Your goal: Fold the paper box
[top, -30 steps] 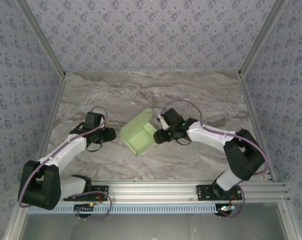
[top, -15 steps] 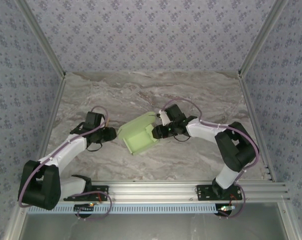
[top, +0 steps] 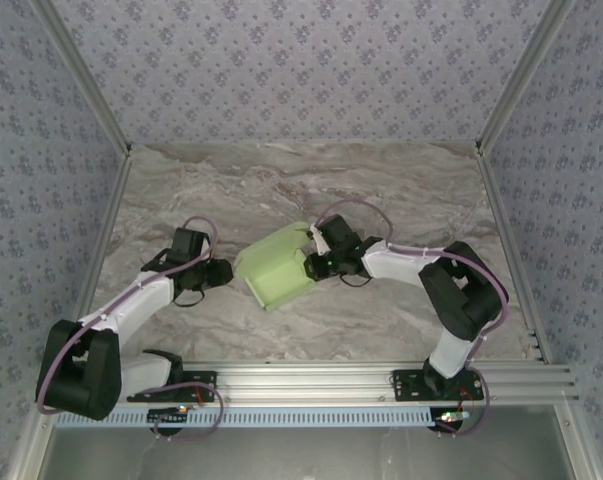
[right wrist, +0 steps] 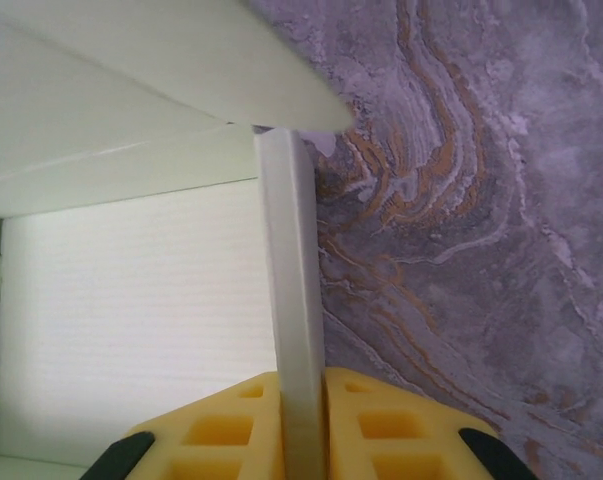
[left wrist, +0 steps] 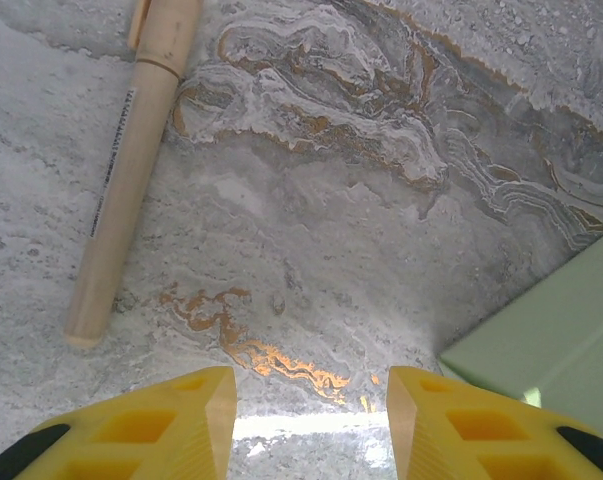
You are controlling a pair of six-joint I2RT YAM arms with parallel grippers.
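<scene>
At the centre of the top view, the paper box (top: 274, 272) sat on the marble desk (top: 281, 190) between the two arms. The right jaws were pinched shut on its thin right-hand wall, which ran straight up the middle of the right wrist view. The left jaws stood partly open with nothing between them, over bare desk. The box's corner lay just beside them at lower right of the left wrist view, and a tan stick (left wrist: 131, 170) at upper left.
</scene>
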